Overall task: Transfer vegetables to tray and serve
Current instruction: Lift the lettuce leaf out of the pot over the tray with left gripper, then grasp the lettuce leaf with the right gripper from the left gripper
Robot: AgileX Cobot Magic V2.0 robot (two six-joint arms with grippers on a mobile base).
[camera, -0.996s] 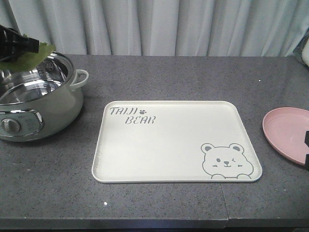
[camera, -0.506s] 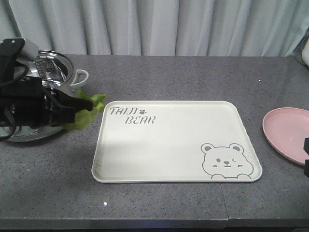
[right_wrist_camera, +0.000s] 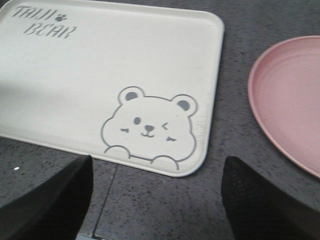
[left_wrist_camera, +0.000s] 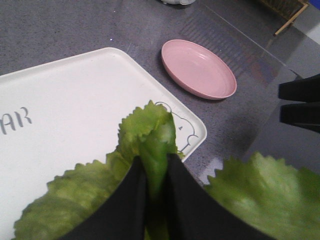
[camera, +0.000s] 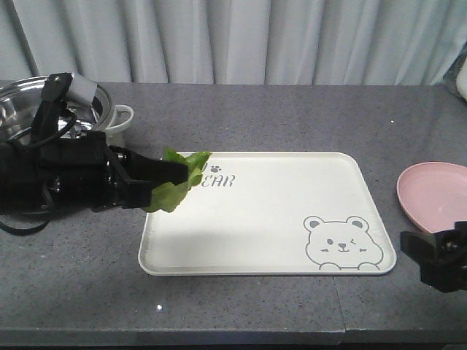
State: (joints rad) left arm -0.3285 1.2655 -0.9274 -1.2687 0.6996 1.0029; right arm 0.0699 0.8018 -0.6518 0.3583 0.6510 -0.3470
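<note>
Left claw [camera: 166,182], clamping vegetables [camera: 188,166], has reached the tray [camera: 263,233]; right claw [camera: 419,259] gapes near plate [camera: 434,200].

- The table [camera: 241,117] is a dark grey, speckled slab with a dull top. A thin seam runs across it near the front edge, and a short joint leads forward from that seam.
- The tray [camera: 270,211] lies flat near the middle of the table, its long sides parallel to the front edge. It is cream-white with rounded corners. It has grey lettering at its far-left corner, partly covered, and a winking bear at its near-right corner.
- A round pink plate [camera: 434,197] lies to the right of the tray, with a strip of grey table between them.
- A steel-lined pot [camera: 22,82] with a cream handle stands at the far left, largely hidden.
</note>
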